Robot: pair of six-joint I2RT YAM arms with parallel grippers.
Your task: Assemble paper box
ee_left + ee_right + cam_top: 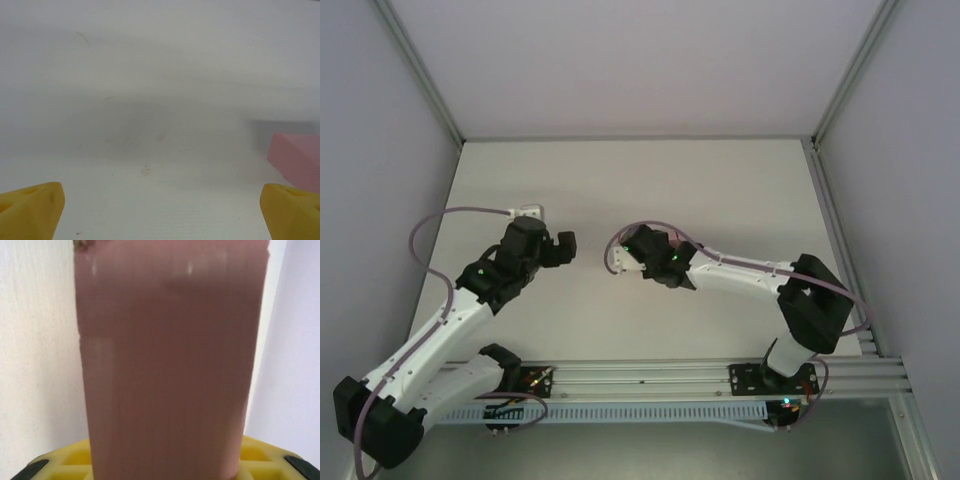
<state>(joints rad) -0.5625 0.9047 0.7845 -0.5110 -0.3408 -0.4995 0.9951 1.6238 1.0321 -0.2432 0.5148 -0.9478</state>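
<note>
Left gripper [161, 212]: released; your yellow fingertips [35, 205] stand spread wide, high over the white counter [150, 100].
Right gripper [626, 254]: clenched on the paper box [170, 370], which rises from between its yellow fingers [65, 457].
Paper box: pink and matte, near mid-counter in your right gripper; your left wrist view catches one corner at its right edge.

White scuffed table [620, 180] (pink paper box [297, 157] near its middle).
</note>
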